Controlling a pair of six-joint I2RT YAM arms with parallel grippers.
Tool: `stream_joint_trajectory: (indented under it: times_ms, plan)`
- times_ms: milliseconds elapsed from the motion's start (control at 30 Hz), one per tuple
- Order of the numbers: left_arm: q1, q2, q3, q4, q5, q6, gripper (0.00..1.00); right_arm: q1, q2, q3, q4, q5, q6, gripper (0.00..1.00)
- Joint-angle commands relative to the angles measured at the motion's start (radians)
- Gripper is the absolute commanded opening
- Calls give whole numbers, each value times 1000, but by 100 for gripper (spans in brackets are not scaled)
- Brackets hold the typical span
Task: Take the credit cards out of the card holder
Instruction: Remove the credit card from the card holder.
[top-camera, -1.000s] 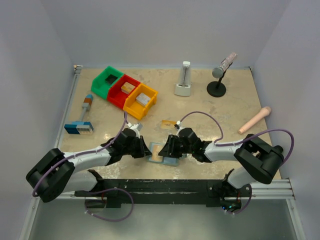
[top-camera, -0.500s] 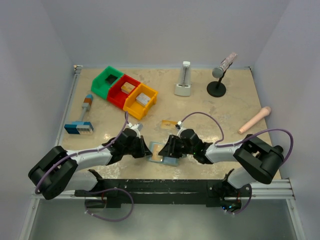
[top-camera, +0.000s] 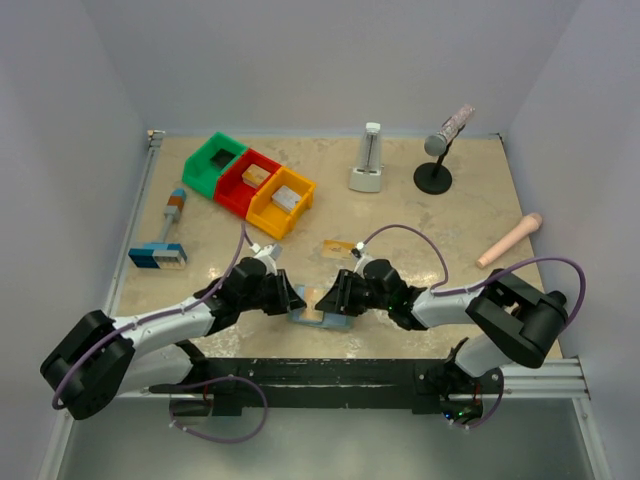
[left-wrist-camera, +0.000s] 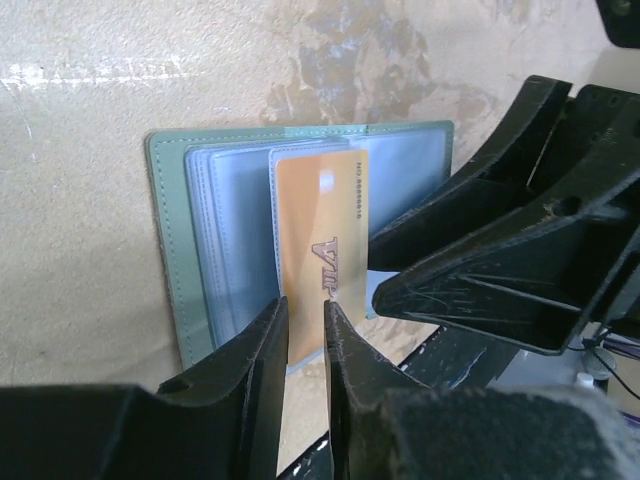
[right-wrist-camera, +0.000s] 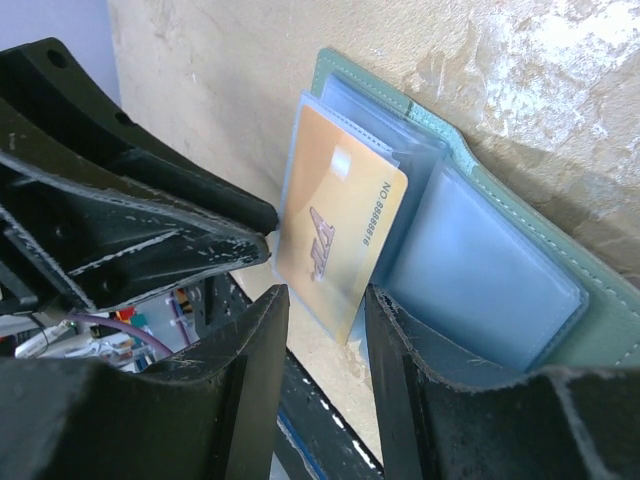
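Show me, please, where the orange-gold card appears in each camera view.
Top external: the orange-gold card is a small tan patch, low centre of the picture.
Left wrist: centre of the picture, lettering visible.
Right wrist: centre-left, tilted.
Shared landmark: the teal card holder lying under it.

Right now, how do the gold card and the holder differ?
The card is orange-gold with lettering; the holder is plain teal. The card is smaller, covering only part of the holder. The holder lies open and flat on the table; the card, among clear sleeves, looks tilted up off it. Both are thin, flat rectangles.
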Motion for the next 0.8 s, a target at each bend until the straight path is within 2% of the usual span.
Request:
stream_joint_trajectory:
  times_ms: [0,533,767]
  plan:
    - [3,-53,40,-9,20,9,25,6,16,-1,77,-14,12,41]
    - [3,-68,78,-146,-85,47,26,6,18,2,91,-17,15,41]
    - [3,-67,83,-147,-108,57,27,6,24,10,83,-18,15,41]
